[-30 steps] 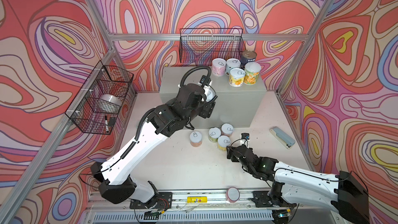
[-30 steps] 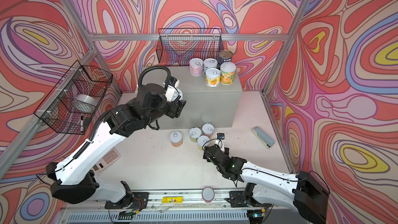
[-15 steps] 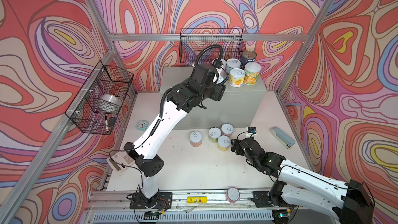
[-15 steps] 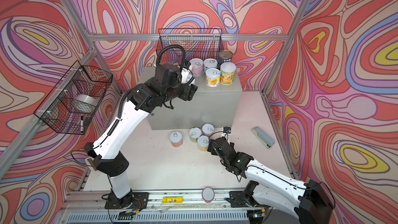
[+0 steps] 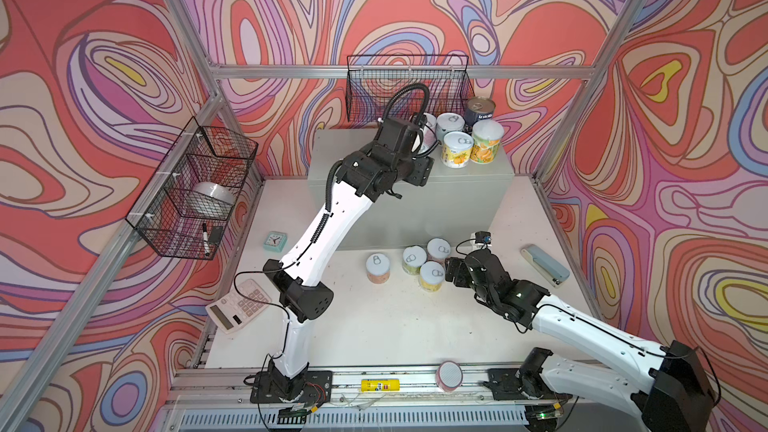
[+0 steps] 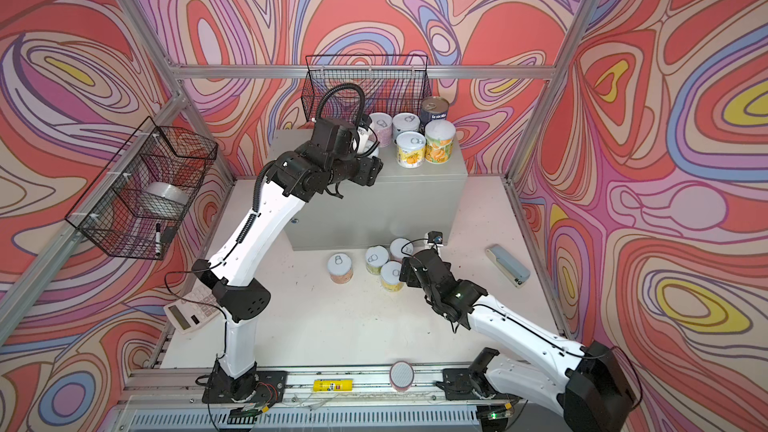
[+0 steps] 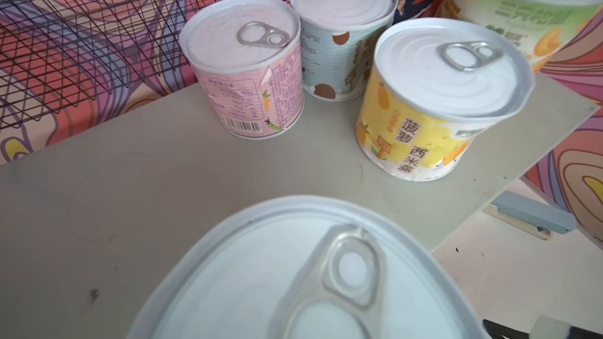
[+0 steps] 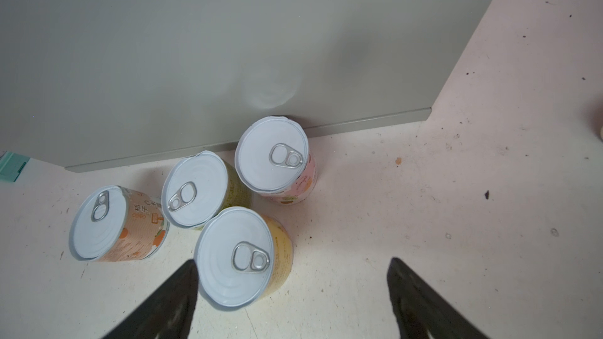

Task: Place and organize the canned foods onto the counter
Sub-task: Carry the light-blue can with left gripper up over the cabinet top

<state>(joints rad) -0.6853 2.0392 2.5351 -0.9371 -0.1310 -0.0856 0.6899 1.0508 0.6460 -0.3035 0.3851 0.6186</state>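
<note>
My left gripper (image 5: 419,144) is shut on a white-lidded can (image 7: 303,275), held just above the grey counter (image 5: 340,147) beside a pink can (image 7: 241,60), a teal can (image 7: 342,27) and a yellow can (image 7: 440,92). Its fingers are hidden. A dark-blue can (image 5: 480,110) and an orange-fruit can (image 5: 487,143) stand behind. Several cans stand on the table before the counter. My right gripper (image 8: 292,288) is open at the nearest, yellow one (image 8: 235,256), which sits close by one finger (image 8: 176,295).
A grey stapler (image 5: 544,263) lies right of the right arm. A teal clock (image 5: 275,240) and a calculator (image 5: 239,305) sit at the left. A pink roll (image 5: 449,375) and a yellow tube (image 5: 379,385) lie on the front rail. Wire baskets (image 5: 409,85) hang on the walls.
My left arm has carried its can from the counter's front edge in over its top, toward the standing cans. My right gripper has risen a little and moved toward the counter, still open about as wide.
</note>
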